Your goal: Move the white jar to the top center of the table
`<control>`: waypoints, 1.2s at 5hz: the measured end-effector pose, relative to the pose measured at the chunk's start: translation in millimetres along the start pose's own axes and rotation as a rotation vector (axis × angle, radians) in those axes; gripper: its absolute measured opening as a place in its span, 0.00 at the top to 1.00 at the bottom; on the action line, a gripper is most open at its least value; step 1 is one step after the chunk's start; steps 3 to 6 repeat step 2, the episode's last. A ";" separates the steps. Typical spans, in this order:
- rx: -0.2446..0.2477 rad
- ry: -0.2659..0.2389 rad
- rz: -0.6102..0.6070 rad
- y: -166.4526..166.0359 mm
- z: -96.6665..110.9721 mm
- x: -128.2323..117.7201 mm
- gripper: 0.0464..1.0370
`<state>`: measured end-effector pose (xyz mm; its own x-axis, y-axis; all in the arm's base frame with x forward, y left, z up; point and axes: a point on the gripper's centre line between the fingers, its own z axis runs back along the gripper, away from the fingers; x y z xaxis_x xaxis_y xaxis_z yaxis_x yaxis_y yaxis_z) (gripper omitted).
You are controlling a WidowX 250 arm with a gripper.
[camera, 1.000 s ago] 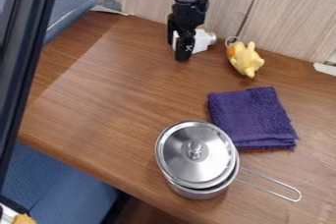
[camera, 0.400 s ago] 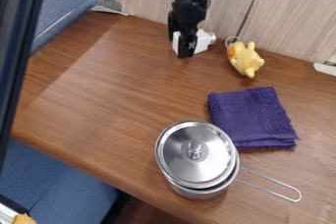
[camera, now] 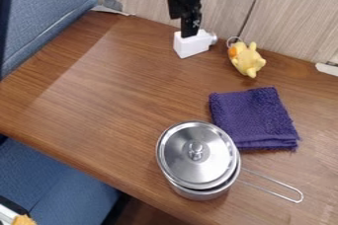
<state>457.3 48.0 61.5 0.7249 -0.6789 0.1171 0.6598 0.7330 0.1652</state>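
White plastic, by its look, forms the jar (camera: 190,46), which lies on its side near the table's back edge, left of the plush toy (camera: 248,60). Expect a light, stiff, somewhat slippery part with low risk of breakage. Grip across the flat-sided, boxy body at left; avoid the narrow round neck (camera: 212,38) at right, where the jar would probably pivot. The gripper (camera: 190,34) hangs over the body; it is wide apart, not clamped on the jar

Surroundings, left to right: blue woven fabric panel (camera: 56,14); smooth, brown wood-grain table (camera: 99,95); round, polished metal pot (camera: 198,193) with domed, knobbed lid (camera: 178,152) and thin wire handle (camera: 290,189); soft, rounded yellow toy with a ring (camera: 233,39); thick purple cloth (camera: 254,118), folded roughly square, nap coarse
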 end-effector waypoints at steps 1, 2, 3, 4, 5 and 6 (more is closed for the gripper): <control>0.030 -0.034 0.020 0.5 26.0 -10.3 0.04; 0.035 -0.041 0.030 2.6 29.3 -12.2 0.04; 0.035 -0.041 0.030 2.6 29.3 -12.2 0.04; 0.035 -0.041 0.030 2.6 29.3 -12.2 0.04; 0.035 -0.041 0.030 2.6 29.3 -12.2 0.04; 0.035 -0.041 0.030 2.6 29.3 -12.2 0.04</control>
